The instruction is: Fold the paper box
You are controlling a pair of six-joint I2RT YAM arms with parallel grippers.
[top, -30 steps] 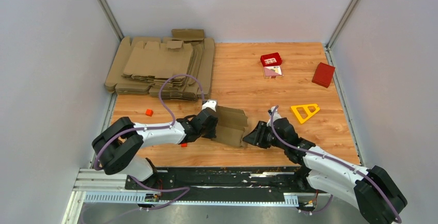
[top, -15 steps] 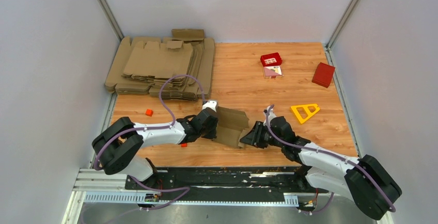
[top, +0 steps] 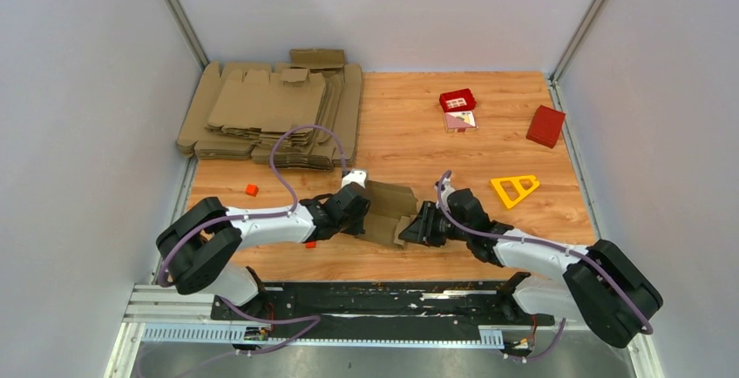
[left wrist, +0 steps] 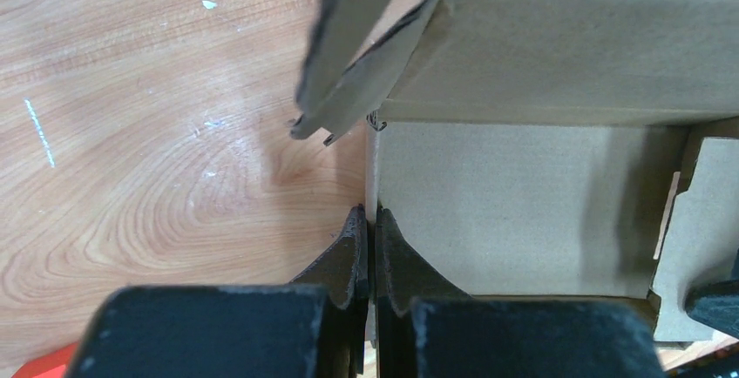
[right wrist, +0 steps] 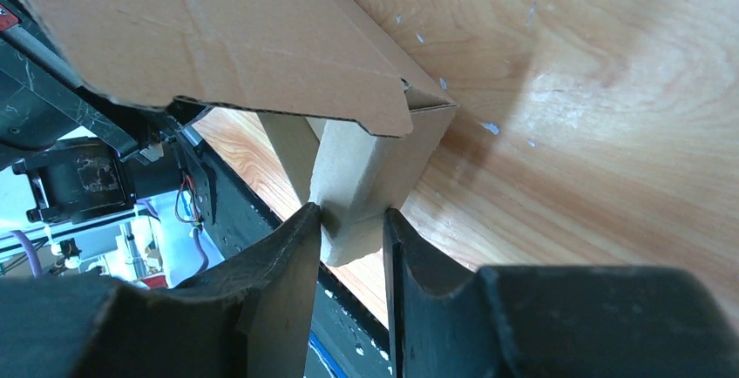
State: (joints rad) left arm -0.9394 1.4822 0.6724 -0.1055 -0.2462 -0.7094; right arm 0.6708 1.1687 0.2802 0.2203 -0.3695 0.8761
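— While both arms lean in from the near edge of the tabletop, where's the paper box?
— Dead centre up front, caught between the two of them! It's half-formed, with panels standing up and flaps sticking out, low over the wood. I can't tell whether it rests there.
— Left jaws?
— Closed right up. From the left wrist you see the fingers pressed together on a thin cardboard wall of the box, its edge running up between them.
— And the right jaws?
— Partway open, with a folded flap on the box's right side sitting between the fingers. Both pads look to be against the cardboard, one on each side.
— Anything close by?
— A small red bit just beside the left arm, and an orange-red cube a little farther left. Beyond the right arm, a yellow triangle frame lies flat.
— Farther back?
— A big pile of flat cardboard blanks in the far left corner, against the wall. Over on the far right there's a red box. Between them sits a small red tray, with a pale pink-and-white piece touching its near side.
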